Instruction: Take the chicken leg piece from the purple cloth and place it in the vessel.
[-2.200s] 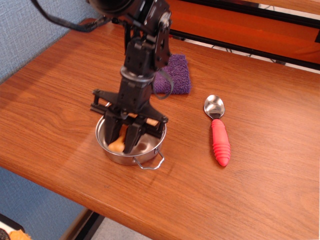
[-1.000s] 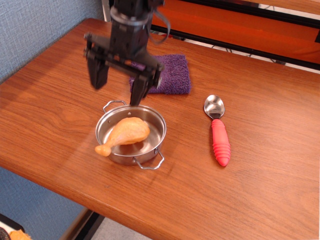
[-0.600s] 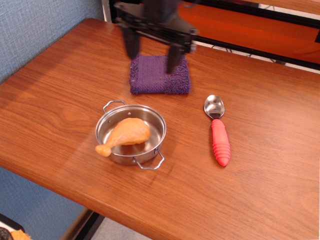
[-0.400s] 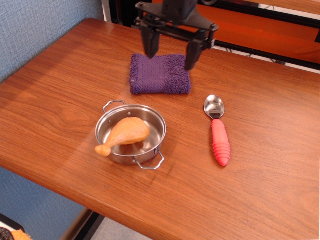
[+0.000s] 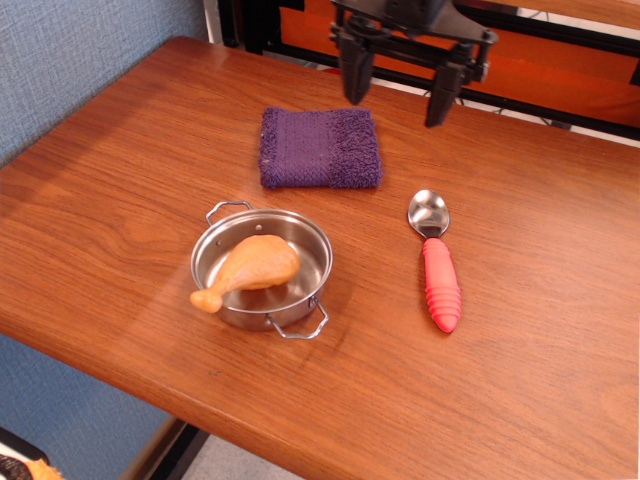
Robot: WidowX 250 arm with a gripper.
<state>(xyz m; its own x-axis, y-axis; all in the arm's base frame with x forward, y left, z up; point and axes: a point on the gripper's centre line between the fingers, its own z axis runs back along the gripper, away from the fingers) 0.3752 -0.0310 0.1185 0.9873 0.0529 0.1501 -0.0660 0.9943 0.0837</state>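
Observation.image: the chicken leg piece (image 5: 252,269) lies in the vessel (image 5: 318,262), its bone end over the near-left rim. Far across the surface (image 5: 540,400), the gripper (image 5: 400,85) hangs empty beyond the purple cloth (image 5: 320,148), jaws spread. A clean upward retreat, clear of the red-handled spoon (image 5: 437,268), looks sufficient.

Wooden table (image 5: 520,330), blue wall (image 5: 70,50)

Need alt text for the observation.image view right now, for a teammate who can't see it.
The chicken leg piece lies in the vessel, bone end over the rim. The purple cloth is bare; the open gripper hangs beyond it.
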